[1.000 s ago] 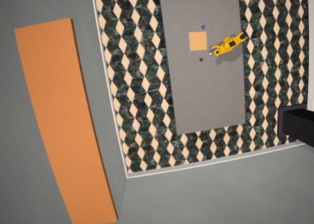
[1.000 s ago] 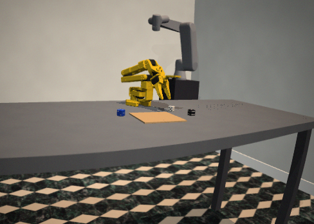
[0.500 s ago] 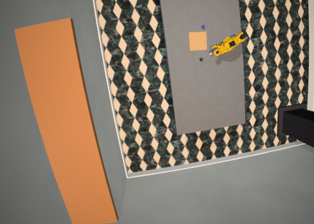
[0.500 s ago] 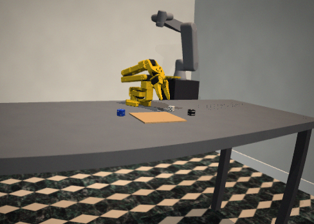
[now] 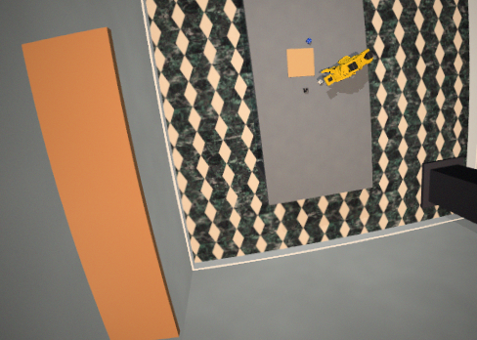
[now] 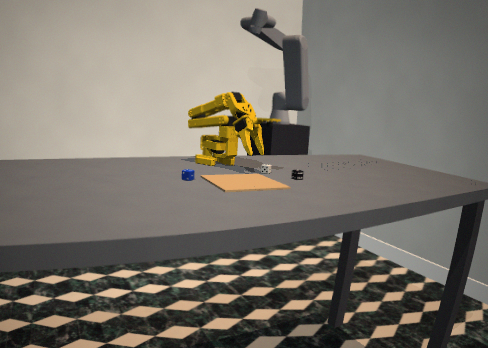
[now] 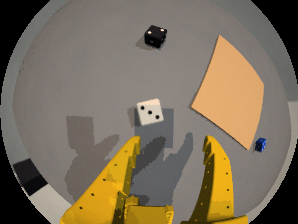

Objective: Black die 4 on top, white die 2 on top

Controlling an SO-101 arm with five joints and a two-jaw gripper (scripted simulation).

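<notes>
The white die [image 5: 320,82] [image 6: 266,168] [image 7: 151,106] lies on the table off the mat, with three pips on top in the wrist view. The black die [image 5: 306,90] [image 6: 297,174] [image 7: 155,37] also lies off the mat, farther out, with two pips on top. The blue die [image 5: 308,41] [image 6: 188,175] [image 7: 260,145] lies near the mat's other side; its top is too small to read. The orange mat [image 5: 300,63] [image 6: 245,183] [image 7: 230,95] lies flat with nothing on it. My gripper [image 6: 256,153] [image 7: 172,139] is open and empty above the table, close to the white die.
The grey table [image 5: 318,148] [image 6: 125,202] [image 7: 90,65] carries the arm's base near one long edge. A grey robot arm [image 6: 295,72] on a black stand is in the background, beyond the table. A long orange slab [image 5: 93,178] shows at the left in the top view.
</notes>
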